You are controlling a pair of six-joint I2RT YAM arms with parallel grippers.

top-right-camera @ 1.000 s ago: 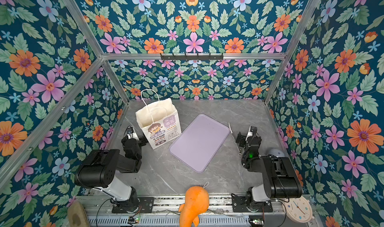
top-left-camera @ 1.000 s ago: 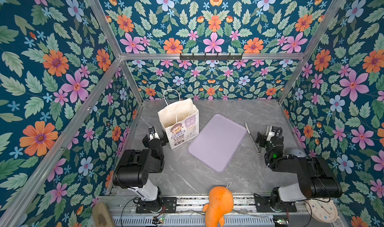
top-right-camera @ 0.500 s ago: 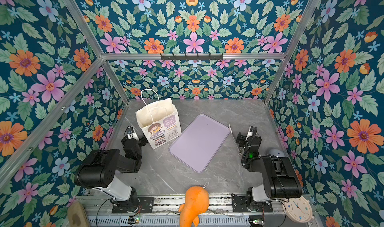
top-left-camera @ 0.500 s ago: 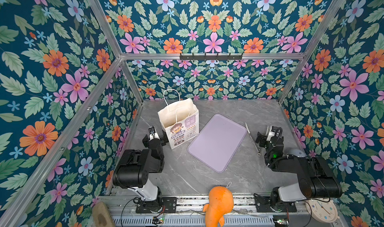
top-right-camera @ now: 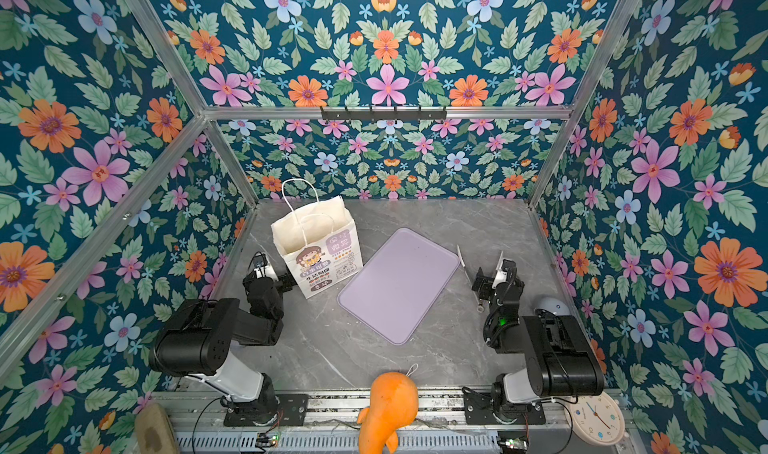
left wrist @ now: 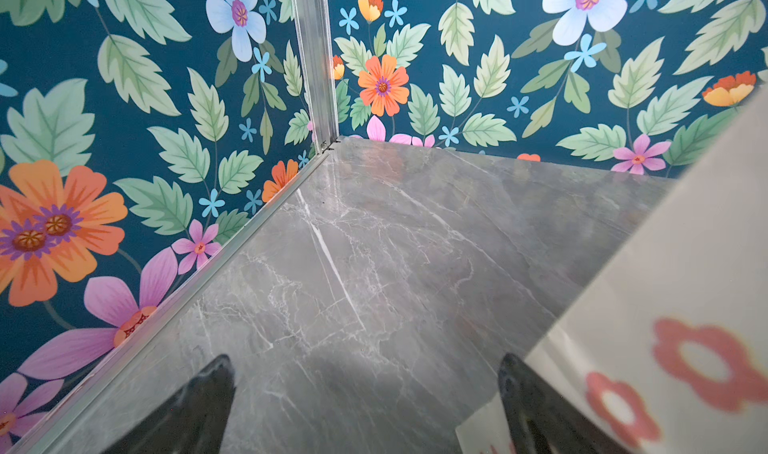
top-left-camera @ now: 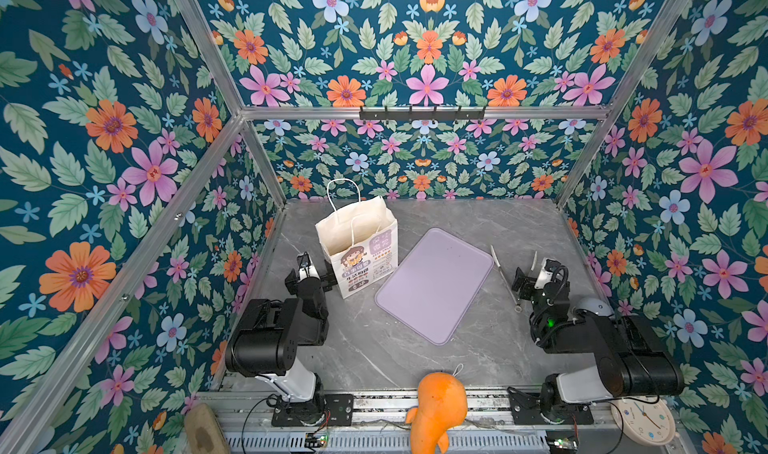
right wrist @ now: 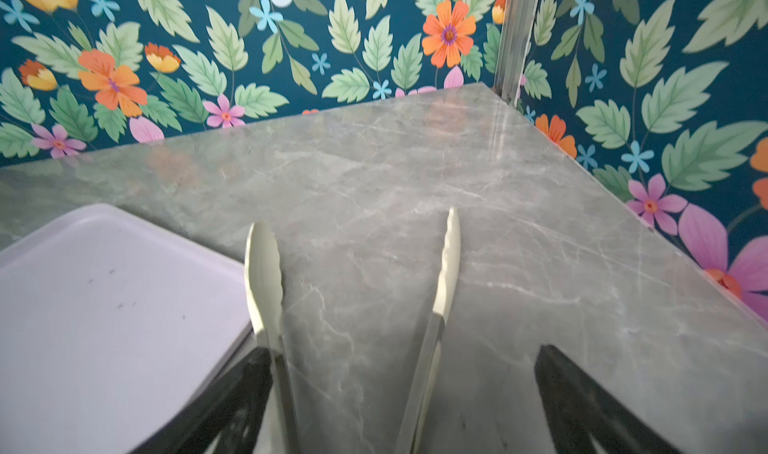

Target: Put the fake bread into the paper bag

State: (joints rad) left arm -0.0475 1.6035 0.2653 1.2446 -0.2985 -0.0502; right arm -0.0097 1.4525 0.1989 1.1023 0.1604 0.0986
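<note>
Left wrist view showed the left gripper (left wrist: 365, 360) released, its two dark fingers (left wrist: 199, 406) spread wide over bare grey marble table (left wrist: 374, 244) with nothing between them. One finger stood just beside the side wall of the paper bag (left wrist: 665, 285), which carried red flower prints; whether they touched could not be told. In both top views the paper bag (top-left-camera: 361, 256) (top-right-camera: 318, 256) stood upright with its mouth open, at the back left of the table (top-left-camera: 415, 360), one cord handle standing up above its rim. The left gripper (top-left-camera: 316, 269) sat low by the bag's near left corner. Whether the fake bread lay inside could not be told, since only the bag's upper inner walls showed. A lilac tray (top-left-camera: 436, 285) lay flat and askew in the middle of the table, just beside the bag. To the right of it lay a pair of tongs (top-left-camera: 503, 273), close to the right gripper (top-left-camera: 530, 275). In the right wrist view the right gripper (right wrist: 403, 350) was also released, and the spread tongs (right wrist: 264, 273) lay between its fingers (right wrist: 582, 402), unclamped, one arm along the edge of the tray (right wrist: 104, 306). An orange plush toy (top-left-camera: 438, 406) sat on the front rail, and a clock (top-left-camera: 642, 420) lay at the front right.
</note>
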